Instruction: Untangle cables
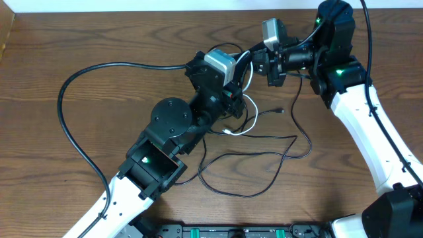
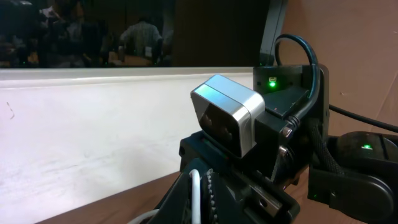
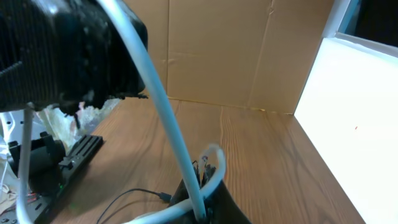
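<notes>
A white cable [image 1: 250, 112] hangs in a loop between my two grippers near the middle of the table. In the left wrist view it [image 2: 196, 196] runs upright between the jaws of my left gripper [image 2: 200, 179], which is shut on it. My right gripper [image 3: 202, 183] is also shut on the white cable [image 3: 163, 102], with a short loop sticking out past its fingertips. Seen from overhead, the left gripper [image 1: 234, 99] and right gripper [image 1: 254, 66] are close together. Thin black cables [image 1: 291, 142] lie spread on the wood below them, one small plug [image 1: 281, 111] near the white loop.
A thick black arm cable [image 1: 66, 99] arcs across the table's left side. The right arm's silver camera [image 2: 227, 121] sits directly in front of the left wrist. A white wall [image 2: 74, 124] borders the far edge. A black rack [image 1: 238, 231] lines the near edge.
</notes>
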Controlling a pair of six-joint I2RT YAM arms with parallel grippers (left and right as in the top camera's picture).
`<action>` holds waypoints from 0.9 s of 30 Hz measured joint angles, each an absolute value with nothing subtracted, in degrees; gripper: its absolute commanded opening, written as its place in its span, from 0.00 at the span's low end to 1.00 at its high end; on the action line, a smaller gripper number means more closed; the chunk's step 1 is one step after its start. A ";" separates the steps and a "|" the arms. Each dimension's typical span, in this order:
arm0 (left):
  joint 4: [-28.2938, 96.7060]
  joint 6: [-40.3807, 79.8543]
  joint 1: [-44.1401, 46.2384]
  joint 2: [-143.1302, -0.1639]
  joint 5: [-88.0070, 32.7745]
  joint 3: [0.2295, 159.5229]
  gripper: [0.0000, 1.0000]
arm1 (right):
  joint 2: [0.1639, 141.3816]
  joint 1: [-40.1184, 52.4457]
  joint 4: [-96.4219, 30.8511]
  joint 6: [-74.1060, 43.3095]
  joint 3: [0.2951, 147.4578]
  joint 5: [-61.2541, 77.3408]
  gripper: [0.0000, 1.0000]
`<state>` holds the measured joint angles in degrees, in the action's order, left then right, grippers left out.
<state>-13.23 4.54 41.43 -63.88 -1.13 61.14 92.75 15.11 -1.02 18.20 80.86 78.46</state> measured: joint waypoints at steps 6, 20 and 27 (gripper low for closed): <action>-13.23 4.54 41.41 -63.88 -1.10 61.14 0.07 | 92.75 15.11 -1.02 18.04 80.86 78.48 0.01; -7.92 4.84 41.47 -63.88 3.86 61.14 0.89 | 92.75 14.90 -1.04 15.25 80.86 79.77 0.01; -7.40 4.80 41.47 -63.90 5.96 61.14 0.90 | 92.75 13.26 -1.02 12.19 80.86 79.94 0.01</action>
<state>-7.40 4.80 41.47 -63.90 5.96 61.14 92.75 13.26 -1.02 12.19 80.86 79.94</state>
